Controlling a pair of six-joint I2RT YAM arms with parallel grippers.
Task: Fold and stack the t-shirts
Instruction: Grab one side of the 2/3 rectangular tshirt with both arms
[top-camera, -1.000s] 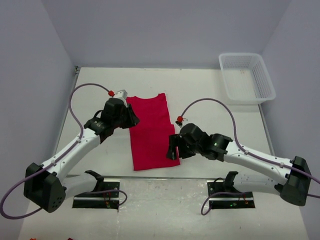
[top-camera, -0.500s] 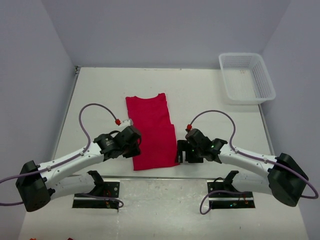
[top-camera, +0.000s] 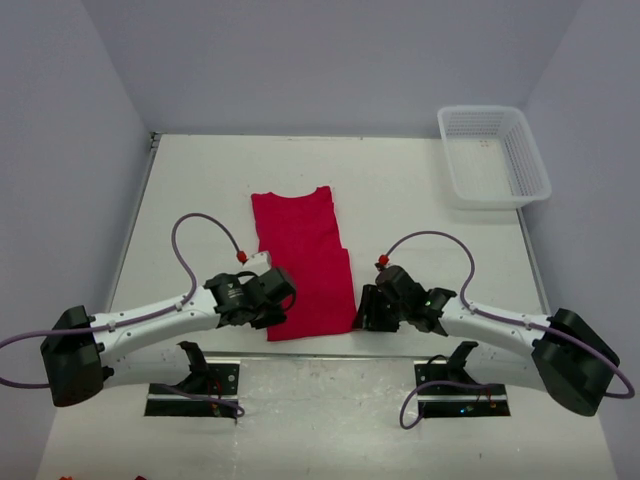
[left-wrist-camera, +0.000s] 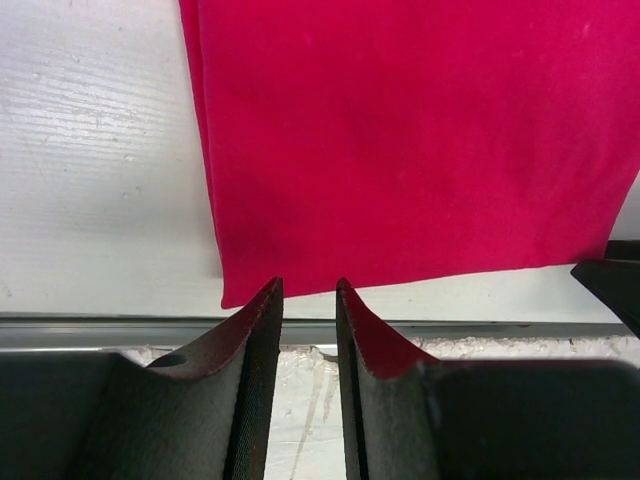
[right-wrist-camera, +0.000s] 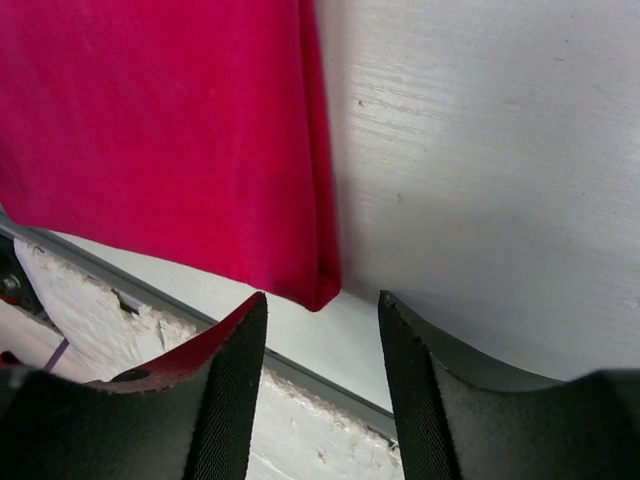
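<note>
Risk: single-layer or missed pinch at near hem | t-shirt lies folded lengthwise on desk, hem by front edge | left fingers narrow, empty, short of left corner | right fingers wider, empty, straddling right corner | cause: thin cloth lying flat, tips sliding over.

nothing legible here — no text, label or number readable

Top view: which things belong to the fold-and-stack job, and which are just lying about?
Job: red t-shirt; left tool and right tool, one at each of its near corners.
Lying about: white mesh basket, far right.
</note>
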